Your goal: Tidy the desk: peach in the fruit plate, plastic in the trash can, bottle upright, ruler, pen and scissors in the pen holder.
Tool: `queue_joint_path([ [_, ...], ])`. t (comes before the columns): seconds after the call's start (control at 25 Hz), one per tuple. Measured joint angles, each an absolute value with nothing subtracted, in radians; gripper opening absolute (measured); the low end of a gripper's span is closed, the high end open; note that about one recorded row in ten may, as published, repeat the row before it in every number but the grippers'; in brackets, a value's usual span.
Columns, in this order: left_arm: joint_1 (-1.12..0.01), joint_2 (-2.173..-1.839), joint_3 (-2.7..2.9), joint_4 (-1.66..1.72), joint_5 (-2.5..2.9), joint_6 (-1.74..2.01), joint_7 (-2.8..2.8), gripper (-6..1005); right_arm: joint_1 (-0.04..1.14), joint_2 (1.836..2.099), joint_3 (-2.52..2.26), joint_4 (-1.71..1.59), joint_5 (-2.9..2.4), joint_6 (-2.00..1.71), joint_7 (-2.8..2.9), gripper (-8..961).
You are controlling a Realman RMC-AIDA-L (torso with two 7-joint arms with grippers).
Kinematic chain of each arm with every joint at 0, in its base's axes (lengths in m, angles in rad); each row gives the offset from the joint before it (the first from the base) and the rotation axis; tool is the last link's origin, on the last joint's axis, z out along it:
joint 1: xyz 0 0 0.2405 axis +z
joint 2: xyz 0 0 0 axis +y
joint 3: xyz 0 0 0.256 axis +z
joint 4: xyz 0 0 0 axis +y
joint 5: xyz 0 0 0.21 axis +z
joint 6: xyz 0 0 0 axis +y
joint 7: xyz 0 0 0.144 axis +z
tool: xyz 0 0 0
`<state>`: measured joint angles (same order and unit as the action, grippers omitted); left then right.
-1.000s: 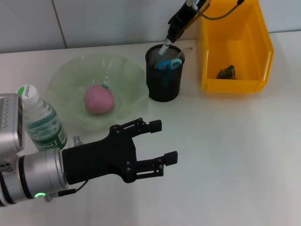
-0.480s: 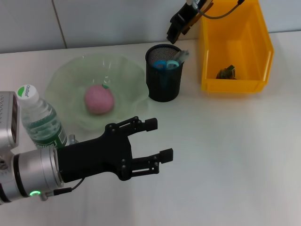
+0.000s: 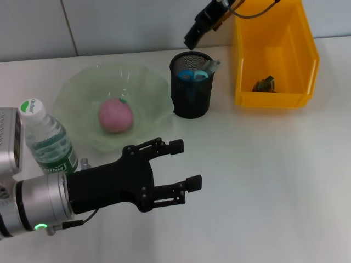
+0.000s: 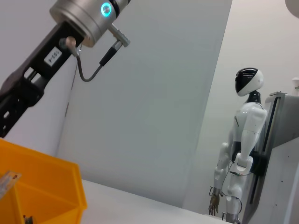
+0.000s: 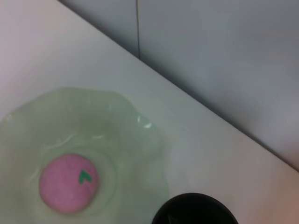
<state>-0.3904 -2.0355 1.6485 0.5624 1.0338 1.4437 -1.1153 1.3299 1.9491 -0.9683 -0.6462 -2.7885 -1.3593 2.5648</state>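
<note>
Black mesh, the pen holder (image 3: 191, 85) stands at twelve o'clock on the white worktop (image 3: 263, 181), blue-handled scissors (image 3: 193, 75) inside. Above its rim our right gripper (image 3: 193, 37) hangs; we cannot tell its grip. Our left gripper (image 3: 178, 167) waits released at seven o'clock. The peach (image 3: 115, 115) sits in the fruit plate (image 3: 77, 93), bottle (image 3: 46, 139) upright at nine.

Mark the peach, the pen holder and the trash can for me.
peach (image 3: 115, 116), head view, middle of the pink fruit.
pen holder (image 3: 190, 101), head view, front mesh wall.
trash can (image 3: 271, 100), head view, front wall.
</note>
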Motion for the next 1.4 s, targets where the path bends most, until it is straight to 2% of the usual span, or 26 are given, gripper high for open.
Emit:
queue_joint_path([
  [0.04,-0.390,-2.035,1.650,0.560,1.037,1.444,-1.115,831,1.270,1.973,-0.966,-0.765,-2.759,-1.384,2.558,732],
  [0.08,-0.390,-2.035,1.650,0.560,1.037,1.444,-1.115,831,1.270,1.973,-0.966,-0.765,-2.759,-1.384,2.558,737],
  [0.16,-0.389,-2.035,1.645,0.560,1.056,1.444,-1.116,832,1.172,2.008,-0.967,-0.945,-2.688,-1.412,2.535,746],
  [0.2,-0.388,-2.036,1.643,0.560,1.064,1.444,-1.118,832,1.113,2.024,-0.969,-1.039,-2.629,-1.422,2.515,751],
  [0.24,-0.387,-2.035,1.642,0.560,1.070,1.444,-1.119,832,1.001,2.048,-0.974,-1.195,-2.493,-1.430,2.468,756],
  [0.28,-0.385,-2.035,1.641,0.560,1.074,1.443,-1.119,832,1.001,2.048,-0.974,-1.195,-2.493,-1.430,2.468,761],
  [0.36,-0.383,-2.030,1.637,0.559,1.079,1.443,-1.118,832,0.882,2.064,-0.974,-1.307,-2.329,-1.431,2.405,770],
  [0.48,-0.382,-2.025,1.635,0.559,1.082,1.444,-1.116,832,0.716,2.071,-0.975,-1.366,-2.063,-1.431,2.278,770],
  [0.64,-0.374,-2.006,1.624,0.558,1.084,1.459,-1.109,832,0.501,2.072,-0.969,-1.300,-1.693,-1.478,2.021,770],
  [0.84,-0.371,-1.996,1.617,0.557,1.104,1.463,-1.103,832,0.386,2.070,-0.899,-1.099,-1.488,-1.667,1.766,770],
  [0.92,-0.371,-1.996,1.612,0.554,1.114,1.463,-1.102,832,0.375,2.068,-0.877,-1.044,-1.473,-1.709,1.717,770],
  [1.0,-0.371,-1.996,1.608,0.550,1.122,1.463,-1.101,832,0.364,2.055,-0.829,-0.908,-1.461,-1.794,1.618,770],
  [1.04,-0.373,-1.996,1.600,0.538,1.134,1.464,-1.100,832,0.363,2.031,-0.811,-0.784,-1.470,-1.854,1.546,770],
  [1.08,-0.374,-1.995,1.597,0.533,1.137,1.465,-1.100,832,0.363,2.031,-0.811,-0.784,-1.470,-1.854,1.546,770],
  [1.24,-0.379,-1.992,1.590,0.509,1.139,1.470,-1.100,832,0.366,1.978,-0.809,-0.575,-1.582,-1.885,1.419,770],
  [1.4,-0.381,-1.985,1.588,0.498,1.139,1.478,-1.100,832,0.368,1.974,-0.806,-0.538,-1.681,-1.865,1.373,770],
])
